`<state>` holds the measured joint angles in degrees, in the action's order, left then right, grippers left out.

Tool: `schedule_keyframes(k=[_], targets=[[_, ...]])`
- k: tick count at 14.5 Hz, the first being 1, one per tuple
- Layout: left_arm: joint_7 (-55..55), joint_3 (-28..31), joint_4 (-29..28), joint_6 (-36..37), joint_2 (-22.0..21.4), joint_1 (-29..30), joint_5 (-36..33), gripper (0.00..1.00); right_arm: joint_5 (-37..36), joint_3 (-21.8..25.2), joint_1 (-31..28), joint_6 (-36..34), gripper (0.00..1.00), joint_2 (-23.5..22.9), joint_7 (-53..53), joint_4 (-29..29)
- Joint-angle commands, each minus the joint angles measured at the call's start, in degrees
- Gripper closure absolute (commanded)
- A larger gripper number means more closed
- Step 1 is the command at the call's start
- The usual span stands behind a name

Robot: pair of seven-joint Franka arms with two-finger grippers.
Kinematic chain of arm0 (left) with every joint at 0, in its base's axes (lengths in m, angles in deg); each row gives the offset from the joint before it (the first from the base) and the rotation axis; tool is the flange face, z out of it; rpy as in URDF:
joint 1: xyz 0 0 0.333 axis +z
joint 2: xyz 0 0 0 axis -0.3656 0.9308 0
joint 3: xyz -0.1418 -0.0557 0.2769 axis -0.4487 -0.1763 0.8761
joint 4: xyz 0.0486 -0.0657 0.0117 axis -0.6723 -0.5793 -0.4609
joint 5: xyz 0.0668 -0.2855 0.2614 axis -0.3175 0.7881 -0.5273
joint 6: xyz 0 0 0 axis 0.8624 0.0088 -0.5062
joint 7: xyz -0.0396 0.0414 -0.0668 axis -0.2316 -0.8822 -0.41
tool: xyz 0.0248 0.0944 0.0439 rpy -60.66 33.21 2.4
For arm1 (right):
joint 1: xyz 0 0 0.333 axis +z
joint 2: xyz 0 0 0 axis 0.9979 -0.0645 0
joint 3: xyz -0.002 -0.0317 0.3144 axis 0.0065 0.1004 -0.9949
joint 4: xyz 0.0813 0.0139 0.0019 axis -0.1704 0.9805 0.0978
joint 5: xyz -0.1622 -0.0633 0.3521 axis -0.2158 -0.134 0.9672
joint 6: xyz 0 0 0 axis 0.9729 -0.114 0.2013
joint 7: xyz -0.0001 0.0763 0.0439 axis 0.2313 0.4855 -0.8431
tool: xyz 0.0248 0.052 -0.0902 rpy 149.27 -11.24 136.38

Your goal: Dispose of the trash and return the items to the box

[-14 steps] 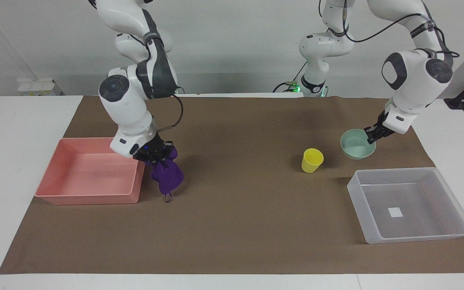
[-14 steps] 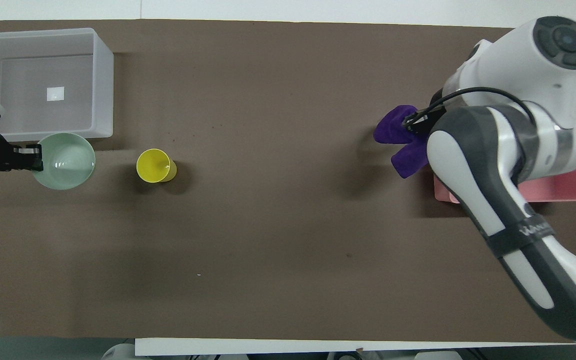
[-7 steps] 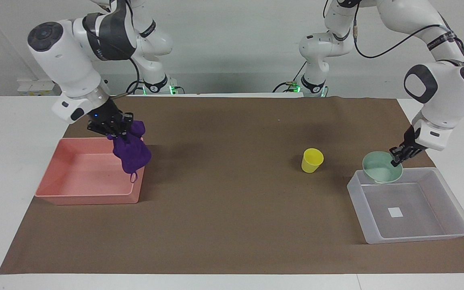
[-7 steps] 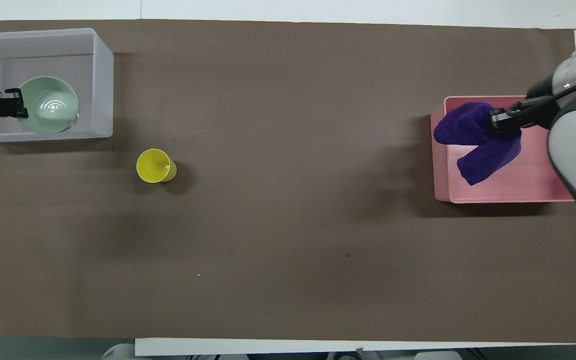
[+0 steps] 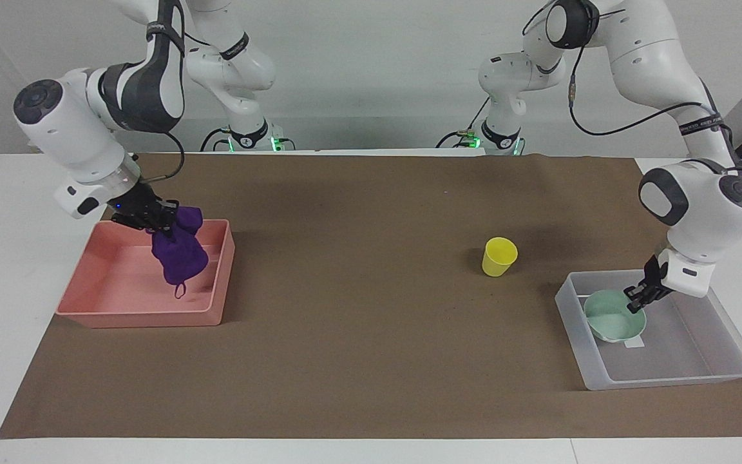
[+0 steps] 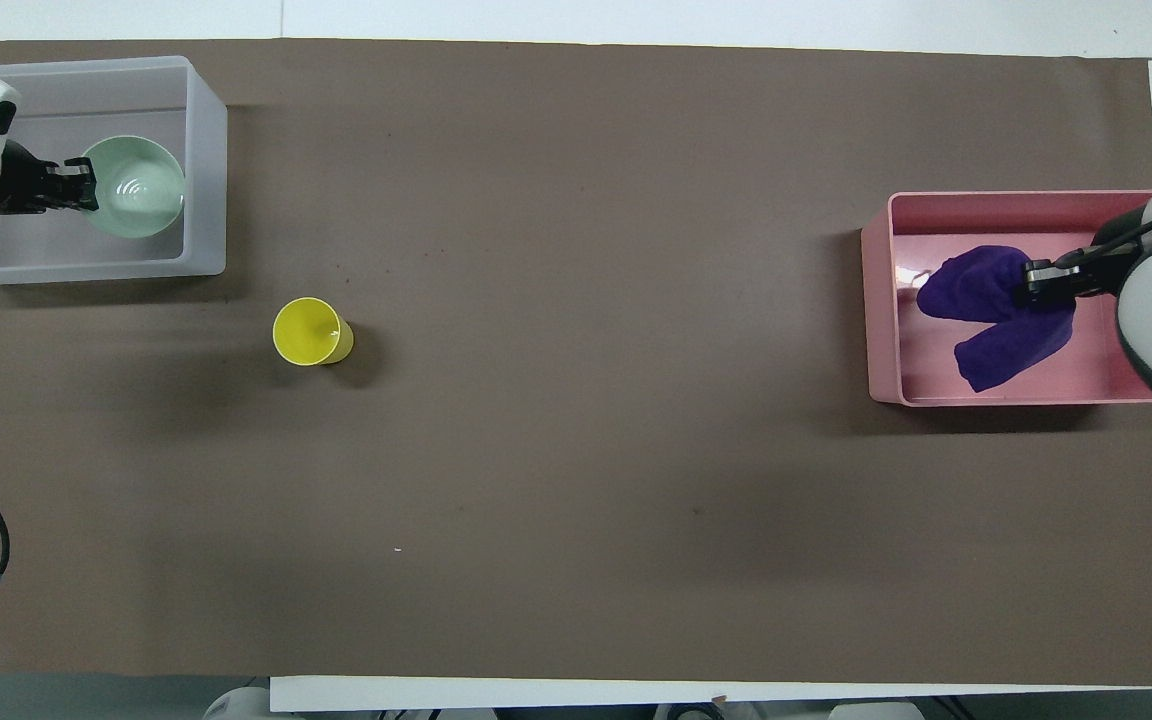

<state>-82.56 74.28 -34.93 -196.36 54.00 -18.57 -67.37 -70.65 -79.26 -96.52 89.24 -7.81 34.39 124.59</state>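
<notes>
My right gripper (image 5: 152, 218) is shut on the purple rag (image 5: 180, 254) and holds it hanging over the inside of the pink bin (image 5: 145, 319). In the overhead view the rag (image 6: 986, 315) lies over the pink bin (image 6: 881, 300) below the right gripper (image 6: 1041, 280). My left gripper (image 5: 638, 298) is shut on the rim of the mint-green bowl (image 5: 612, 319) and holds it tilted, low inside the translucent box (image 5: 667, 380). The bowl (image 6: 136, 187), left gripper (image 6: 71, 187) and box (image 6: 206, 150) also show in the overhead view. The yellow cup (image 5: 498, 256) stands upright on the table.
The cup (image 6: 308, 331) stands on brown paper (image 5: 371, 361), nearer to the robots than the box and beside it toward the table's middle. The pink bin is at the right arm's end, the box at the left arm's end.
My right gripper carried the rag from beside the pink bin to over its inside. My left gripper carried the bowl from the table into the box and lowered it.
</notes>
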Motion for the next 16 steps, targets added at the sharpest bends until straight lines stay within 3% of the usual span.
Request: schedule_keyframes(k=[1, 4, 6, 7, 9, 10, 13, 16], targets=[[-0.5, -0.2, 1.2, -0.3, 0.5, 0.5, 0.3, 0.34, -0.4, -0.7, -0.8, 5.3, 0.97, -1.7, -1.2, 3.8], [-0.3, -0.1, 2.7, 1.6, -1.5, -0.2, 0.2, 0.11, -0.4, -0.7, -0.7, 8.8, 0.92, -2.4, -1.1, 6.0], [0.2, -0.3, 3.3, 4.8, -5.0, -1.4, 0.2, 0.02, -0.7, -0.7, -0.7, 11.8, 0.82, -3.5, -1.1, 7.4], [0.5, -0.4, 3.1, 6.5, -7.6, -2.9, 0.2, 0.0, -0.7, -0.7, -0.3, 12.4, 0.71, -3.8, -1.1, 7.4], [4.3, -0.2, 3.1, 12.1, -10.5, -7.0, 0.1, 0.0, -0.7, -0.7, -0.1, 11.3, 0.32, -4.0, -0.9, 6.0], [7.8, -0.2, 2.8, 14.4, -11.4, -9.7, -0.9, 0.0, -0.7, -0.8, 0.2, 10.4, 0.24, -3.8, -0.8, 5.4], [13.9, -0.3, -0.1, 19.4, -13.9, -15.9, -3.2, 0.0, -0.5, -1.3, 0.9, 3.4, 0.17, -3.1, -0.6, 0.5], [14.1, -0.5, -8.6, 19.7, -18.0, -18.0, -3.2, 0.0, -0.4, -1.3, 3.2, -6.6, 0.15, -2.1, -0.1, -6.4]])
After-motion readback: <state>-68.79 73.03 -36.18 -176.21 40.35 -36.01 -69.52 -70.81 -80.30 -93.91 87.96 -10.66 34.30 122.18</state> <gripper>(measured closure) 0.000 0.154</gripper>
